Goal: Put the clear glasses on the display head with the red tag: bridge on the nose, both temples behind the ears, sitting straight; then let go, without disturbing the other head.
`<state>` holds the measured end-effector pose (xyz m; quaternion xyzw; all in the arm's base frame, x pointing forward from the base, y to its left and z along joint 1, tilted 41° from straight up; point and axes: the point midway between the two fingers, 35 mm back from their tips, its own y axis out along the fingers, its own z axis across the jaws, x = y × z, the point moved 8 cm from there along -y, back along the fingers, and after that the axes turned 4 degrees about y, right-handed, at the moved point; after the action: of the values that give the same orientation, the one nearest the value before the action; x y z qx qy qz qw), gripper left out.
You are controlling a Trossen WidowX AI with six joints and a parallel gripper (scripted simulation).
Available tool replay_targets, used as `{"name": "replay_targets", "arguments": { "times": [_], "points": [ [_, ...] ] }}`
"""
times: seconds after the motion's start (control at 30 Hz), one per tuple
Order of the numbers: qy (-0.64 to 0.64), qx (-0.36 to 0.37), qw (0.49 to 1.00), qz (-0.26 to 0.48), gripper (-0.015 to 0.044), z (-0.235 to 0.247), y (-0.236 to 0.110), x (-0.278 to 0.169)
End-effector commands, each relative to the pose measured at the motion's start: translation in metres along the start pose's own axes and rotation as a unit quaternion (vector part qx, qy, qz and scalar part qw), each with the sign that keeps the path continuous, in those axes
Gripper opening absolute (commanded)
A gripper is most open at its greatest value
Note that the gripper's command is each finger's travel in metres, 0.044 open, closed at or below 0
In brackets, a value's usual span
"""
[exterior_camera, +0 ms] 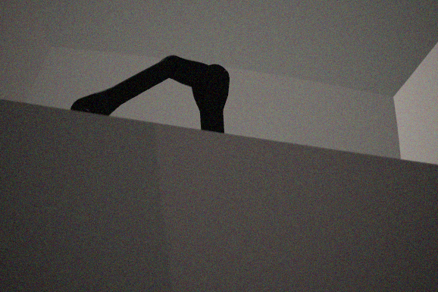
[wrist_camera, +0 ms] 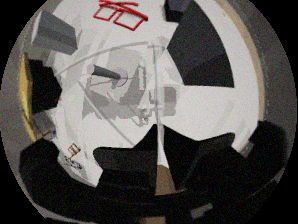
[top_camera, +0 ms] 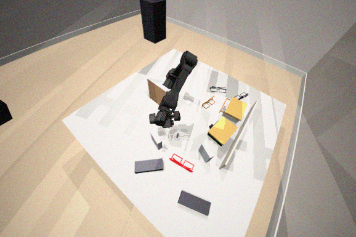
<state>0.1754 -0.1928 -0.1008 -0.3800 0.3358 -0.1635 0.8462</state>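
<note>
My gripper [top_camera: 167, 125] [wrist_camera: 157, 126] is shut on a thin, clear grey temple of the clear glasses [wrist_camera: 158, 90], seen in the wrist view. Their faint frame spreads ahead of the fingertips, above the table; in the top view they barely show. The near yellow-topped display head [top_camera: 225, 131] [wrist_camera: 25, 92] has a dark front, with a tiny red spot beside it in the wrist view. It stands well to the side of the gripper and bears no glasses that I can see. The other yellow-topped head [top_camera: 236, 108] has orange glasses at its front. The exterior view shows only the arm's upper part.
A post [top_camera: 177, 135] [wrist_camera: 106, 72] on a round base stands below the gripper. Red glasses [top_camera: 182, 162] [wrist_camera: 122, 13], two dark slabs [top_camera: 149, 165] [top_camera: 194, 203] and grey wedges [top_camera: 156, 141] [top_camera: 206, 153] lie around. A long pale wall [top_camera: 239, 134] runs behind the heads; a brown panel [top_camera: 156, 92] stands near the arm.
</note>
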Motion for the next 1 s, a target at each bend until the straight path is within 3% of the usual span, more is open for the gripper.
{"name": "replay_targets", "arguments": {
  "times": [0.0, 0.1, 0.37, 0.67, 0.97],
  "points": [
    [-0.006, -0.005, 1.000, -0.012, 0.0000, 0.000, -0.030, 0.005],
    [-0.005, -0.005, 1.000, -0.012, 0.0000, 0.000, -0.049, 0.004],
    [-0.028, -0.005, 1.000, -0.012, 0.0000, 0.002, -0.051, 0.007],
    [-0.192, -0.008, 0.981, -0.012, 0.0000, 0.013, -0.054, 0.030],
    [-0.362, -0.010, 0.932, -0.012, 0.0000, 0.027, -0.056, 0.054]
  ]
}}
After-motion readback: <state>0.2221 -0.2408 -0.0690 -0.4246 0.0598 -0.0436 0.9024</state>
